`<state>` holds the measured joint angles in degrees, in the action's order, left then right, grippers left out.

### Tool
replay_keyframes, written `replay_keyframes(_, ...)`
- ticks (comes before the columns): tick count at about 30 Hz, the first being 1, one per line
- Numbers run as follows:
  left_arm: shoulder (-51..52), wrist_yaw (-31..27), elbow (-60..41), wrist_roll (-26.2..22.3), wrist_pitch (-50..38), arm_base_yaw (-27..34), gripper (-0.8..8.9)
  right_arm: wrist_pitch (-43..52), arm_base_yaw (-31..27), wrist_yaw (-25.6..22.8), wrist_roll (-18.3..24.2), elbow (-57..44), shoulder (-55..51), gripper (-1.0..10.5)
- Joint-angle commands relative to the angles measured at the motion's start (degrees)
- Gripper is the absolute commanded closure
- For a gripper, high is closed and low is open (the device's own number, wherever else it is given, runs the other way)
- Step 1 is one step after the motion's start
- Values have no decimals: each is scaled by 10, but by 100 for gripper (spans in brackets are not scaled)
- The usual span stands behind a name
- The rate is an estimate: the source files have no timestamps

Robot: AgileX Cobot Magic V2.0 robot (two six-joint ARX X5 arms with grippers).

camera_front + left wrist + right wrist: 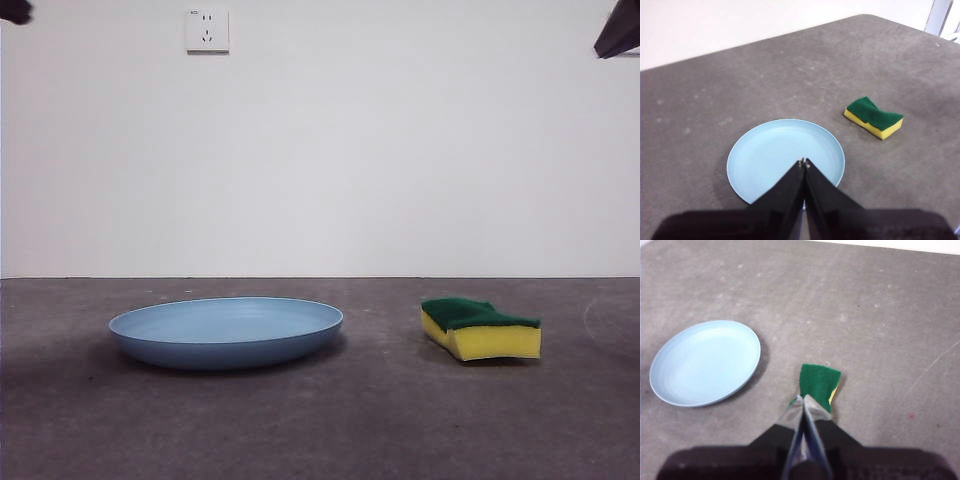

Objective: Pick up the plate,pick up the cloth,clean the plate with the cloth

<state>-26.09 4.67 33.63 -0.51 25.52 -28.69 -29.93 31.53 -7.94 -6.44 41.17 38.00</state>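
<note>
On the left of the front view, the wide, shallow, round light-blue plastic plate [226,333] lies flat and upright on the dark grey, mottled tabletop [320,430], its low rim showing as a thin pale ellipse. The left tool [803,162] hangs above the plate without touching it; in the left wrist view its two black jaws are pressed together to a point, clenched on nothing, and their tips appear over the plate's near part. In the front view this arm shows only as a black tip [14,11] at the top left corner. On the white wall behind sits a white wall socket [207,30]. Further right, well apart from the plate, the small rectangular sponge [481,328] of yellow foam with a dark green scouring layer rests on the tabletop, green side up, its sides wavy. The right tool [803,398] is raised above the sponge, its jaws likewise clenched together and empty, with the tips appearing over the sponge's near end in the right wrist view. In the front view, that arm is only a dark tip [620,32] at the top right corner.
</note>
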Motion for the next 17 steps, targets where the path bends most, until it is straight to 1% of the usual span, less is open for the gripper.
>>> replay_keyframes(1,4,-1,2,22,10,-2,817,5,1,1,-38,-2,-1,945)
replay_keyframes(7,-4,-1,2,22,38,-2,817,5,0,0,-38,-2,-1,945)
replay_keyframes(16,-9,-1,2,22,42,-2,817,5,0,1,-38,-2,-1,945)
replay_keyframes(17,-9,-2,2,14,42,-2,817,5,0,1,-38,-2,-1,945)
